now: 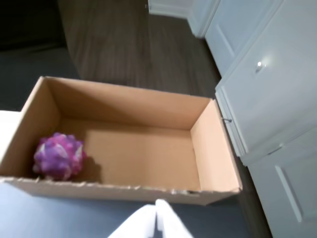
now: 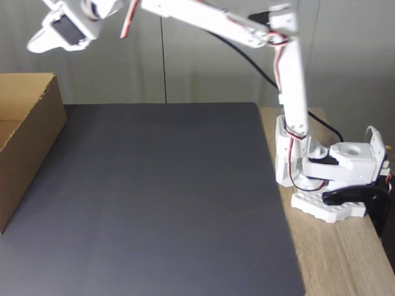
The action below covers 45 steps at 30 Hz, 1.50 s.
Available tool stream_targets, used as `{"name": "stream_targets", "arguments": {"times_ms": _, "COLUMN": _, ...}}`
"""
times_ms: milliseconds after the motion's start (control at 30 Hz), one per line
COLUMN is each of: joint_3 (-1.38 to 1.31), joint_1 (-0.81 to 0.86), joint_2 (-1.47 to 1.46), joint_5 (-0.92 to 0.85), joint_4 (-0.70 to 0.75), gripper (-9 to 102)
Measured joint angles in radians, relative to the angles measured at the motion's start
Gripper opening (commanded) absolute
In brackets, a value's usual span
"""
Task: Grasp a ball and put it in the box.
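Wrist view: ball (image 1: pixel 59 156) sits inside the box (image 1: pixel 148 106), lower left corner of the box floor, near the left wall. End effector (image 1: pixel 157 220) at bottom center, fingers apparently pressed together, empty. Fixed view: arm (image 2: pixel 290 86) raised above dark worktop (image 2: pixel 154 203).

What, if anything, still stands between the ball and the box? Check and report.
Nothing visible does. In the wrist view the ball already lies inside the box, on its floor in the left corner against the near wall. The gripper hangs above the near wall, its fingertips together and empty.
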Motion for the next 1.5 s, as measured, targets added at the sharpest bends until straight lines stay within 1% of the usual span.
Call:
{"name": "stream_targets", "arguments": {"times_ms": 133, "joint_3": 0.201, "joint_1": 0.023, "joint_2": 0.199, "joint_5": 0.006, "joint_4": -0.005, "gripper": 0}}
{"name": "stream_targets", "arguments": {"times_ms": 433, "joint_3": 0.784, "joint_1": 0.026, "joint_2": 0.693, "joint_5": 0.0, "joint_4": -0.141, "gripper": 0}}
{"name": "stream_targets", "arguments": {"times_ms": 533, "joint_3": 0.936, "joint_1": 0.02, "joint_2": 0.822, "joint_5": -0.006, "joint_4": -0.172, "gripper": 0}}
{"name": "stream_targets", "arguments": {"times_ms": 800, "joint_3": 1.316, "joint_1": 0.02, "joint_2": 1.14, "joint_5": -0.015, "joint_4": -0.187, "gripper": 0}}
{"name": "stream_targets", "arguments": {"times_ms": 1133, "joint_3": 1.618, "joint_1": 0.021, "joint_2": 1.399, "joint_5": -0.017, "joint_4": -0.187, "gripper": 0}}
{"name": "stream_targets", "arguments": {"times_ms": 1500, "joint_3": 1.856, "joint_1": 0.011, "joint_2": 1.626, "joint_5": -0.037, "joint_4": -0.187, "gripper": 0}}
